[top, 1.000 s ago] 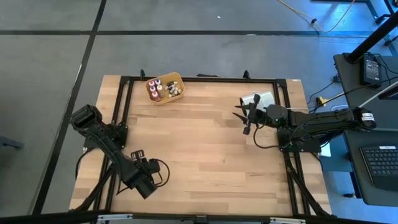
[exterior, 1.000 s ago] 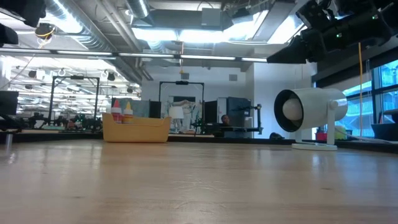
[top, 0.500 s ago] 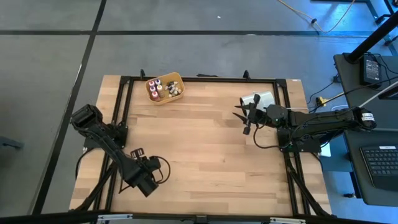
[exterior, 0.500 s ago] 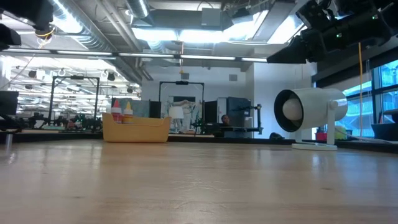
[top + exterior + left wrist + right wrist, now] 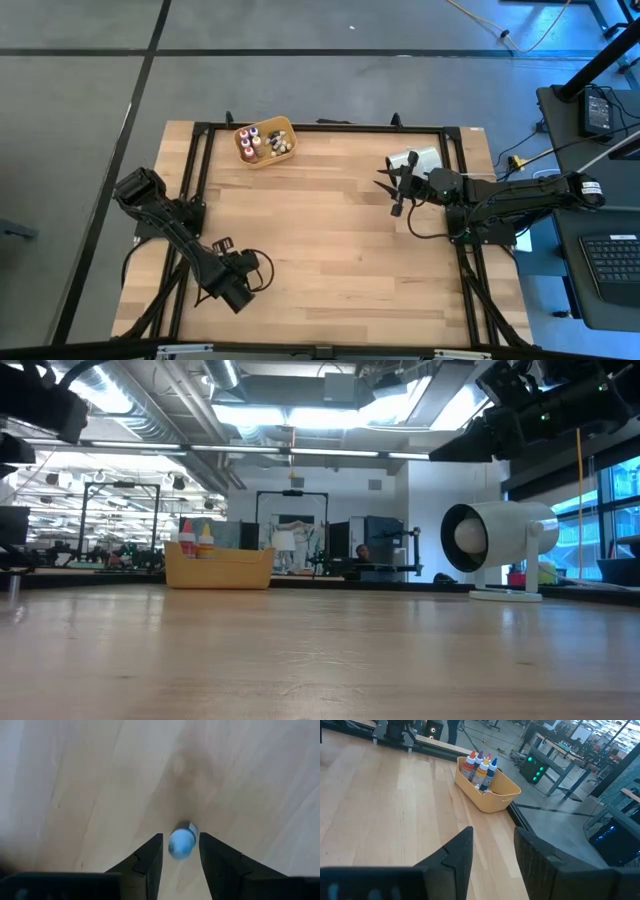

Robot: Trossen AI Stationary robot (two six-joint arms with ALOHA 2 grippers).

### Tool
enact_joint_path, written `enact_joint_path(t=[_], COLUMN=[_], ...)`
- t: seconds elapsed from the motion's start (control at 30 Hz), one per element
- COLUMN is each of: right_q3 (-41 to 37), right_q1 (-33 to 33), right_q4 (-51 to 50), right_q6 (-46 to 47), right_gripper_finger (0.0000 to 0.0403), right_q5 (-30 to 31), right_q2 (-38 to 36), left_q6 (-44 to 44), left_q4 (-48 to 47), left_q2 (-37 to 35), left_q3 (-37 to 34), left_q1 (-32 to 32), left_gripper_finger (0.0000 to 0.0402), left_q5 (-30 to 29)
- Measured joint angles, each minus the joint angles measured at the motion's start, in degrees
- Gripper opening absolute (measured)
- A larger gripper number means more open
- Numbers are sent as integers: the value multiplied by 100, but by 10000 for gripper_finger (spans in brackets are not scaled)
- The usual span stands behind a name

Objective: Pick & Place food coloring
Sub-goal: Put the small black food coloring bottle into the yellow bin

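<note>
Progress looks early to middling: one bottle is being picked, several sit in the tray, nothing shows where the picked one is meant to go.

Left side first. Left gripper [image 5: 181, 851] hangs over the near-left part of the table [image 5: 330, 230], pointing straight down at the wood. Between its dark fingers [image 5: 147, 860] sits a small blue bottle [image 5: 182, 842], seen end-on, fingers just beside it on both sides. Cannot tell if the pads actually touch it or if it is off the wood, so grip is not confirmed. My read: a grasp in hand, not a finished pick.

Middle, far edge: yellow-orange tray [image 5: 288, 127] stands near the far-left corner with several food coloring bottles [image 5: 262, 142] upright inside, red, orange and blue among them, bright coloured caps up. Those look either placed already or waiting; the pictures do not settle which way the transfer runs.

Right side: white cylinder [image 5: 495, 540] on its stand at the far-right part of the table, untouched. Right gripper [image 5: 390, 186] waits just beside it, above the wood, jaws apart with nothing between them, facing the tray.

Left to do, as I judge it: close firmly on the blue bottle, lift, carry, release.
</note>
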Motion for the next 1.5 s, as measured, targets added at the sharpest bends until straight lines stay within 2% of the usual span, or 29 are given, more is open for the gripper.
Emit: enact_joint_path(t=[0.17,0.4,0.63,1.0,1.1,1.27,1.5], right_q3=[0,0,0,0,0,0,0], right_q1=[-1,0,-2,0,-1,-1,-1], right_q4=[-1,-2,-4,-4,-2,102,123], right_q6=[1,1,1,-4,-13,-21,-22], right_gripper_finger=[145,145,145,145,145,145,145], right_q5=[-1,-2,-2,0,0,2,2], right_q2=[0,0,0,0,0,0,0], left_q6=[-95,-106,-193,17,9,-157,1594], left_q4=[-9,4,916,946,859,405,325], left_q2=[0,0,-4,-24,-19,-13,-13], left_q3=[0,0,-491,-538,-500,-259,397], left_q1=[-3,-3,-3,98,418,1417,3260], left_gripper_finger=[120,114,101,81,81,79,80], left_q5=[200,-5,102,261,269,-150,-1099])
